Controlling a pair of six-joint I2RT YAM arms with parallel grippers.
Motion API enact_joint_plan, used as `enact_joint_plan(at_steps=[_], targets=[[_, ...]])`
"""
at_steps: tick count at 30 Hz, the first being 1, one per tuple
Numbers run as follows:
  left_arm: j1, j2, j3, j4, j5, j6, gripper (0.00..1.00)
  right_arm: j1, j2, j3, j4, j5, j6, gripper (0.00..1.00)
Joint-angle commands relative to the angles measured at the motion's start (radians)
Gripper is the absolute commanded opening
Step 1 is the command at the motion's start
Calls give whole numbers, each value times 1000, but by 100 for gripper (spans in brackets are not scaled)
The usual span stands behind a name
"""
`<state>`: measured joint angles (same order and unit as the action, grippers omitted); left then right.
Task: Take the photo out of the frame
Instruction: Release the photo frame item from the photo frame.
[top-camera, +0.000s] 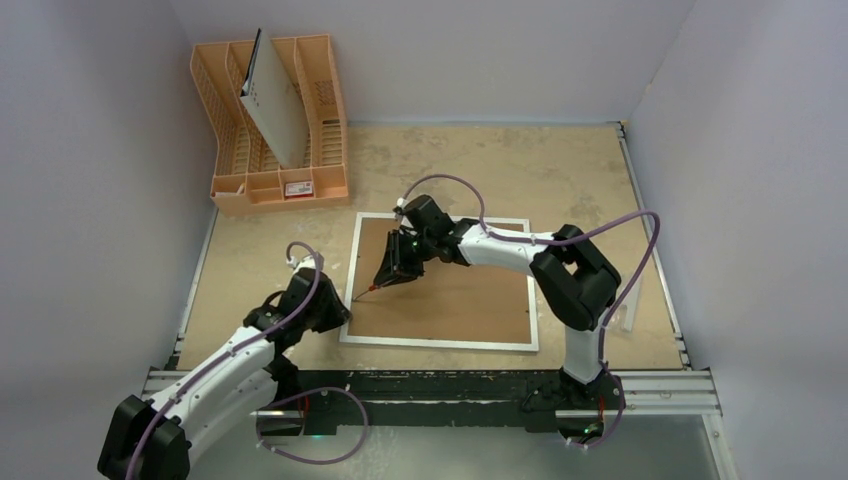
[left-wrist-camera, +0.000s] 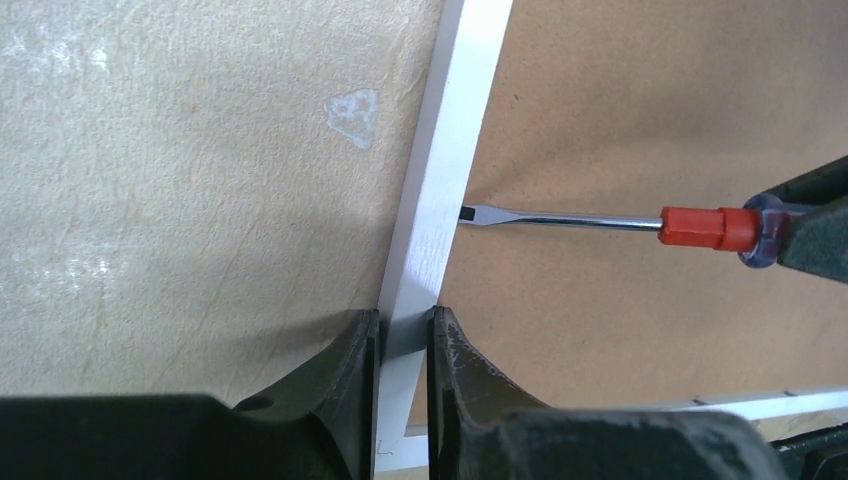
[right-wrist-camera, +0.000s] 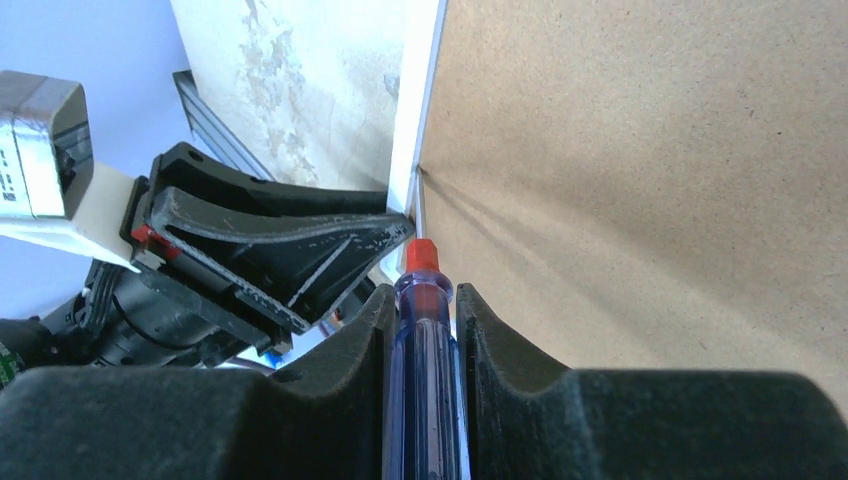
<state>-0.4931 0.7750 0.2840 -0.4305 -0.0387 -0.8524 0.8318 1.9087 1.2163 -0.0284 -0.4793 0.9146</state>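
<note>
The frame (top-camera: 440, 343) lies face down at mid-table, its brown fibreboard back (top-camera: 460, 295) up inside a narrow white border. The photo is hidden under that back. My left gripper (top-camera: 345, 312) is shut on the left white border (left-wrist-camera: 455, 150) near the front-left corner, one finger (left-wrist-camera: 340, 370) outside and one on the brown back. My right gripper (top-camera: 397, 265) is shut on a screwdriver (right-wrist-camera: 425, 380) with a blue handle and red collar. Its flat tip (left-wrist-camera: 468, 213) touches the inner edge of the left border, just beyond the left gripper (right-wrist-camera: 280, 250).
An orange plastic rack (top-camera: 235, 190) stands at the back left, with a grey-white board with small holes (top-camera: 275, 105) leaning in it. A metal rail (top-camera: 450, 385) runs along the near table edge. Pale walls close in on the left, back and right.
</note>
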Motion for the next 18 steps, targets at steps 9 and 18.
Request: enact_joint_plan(at_steps=[9,18], targets=[[-30,1,-32,21,89,-13,3,109,53,212,-229,270,-102,0],[-34,-28,-37,16,71,-19,0,180,114,403,-374,387,-153,0]])
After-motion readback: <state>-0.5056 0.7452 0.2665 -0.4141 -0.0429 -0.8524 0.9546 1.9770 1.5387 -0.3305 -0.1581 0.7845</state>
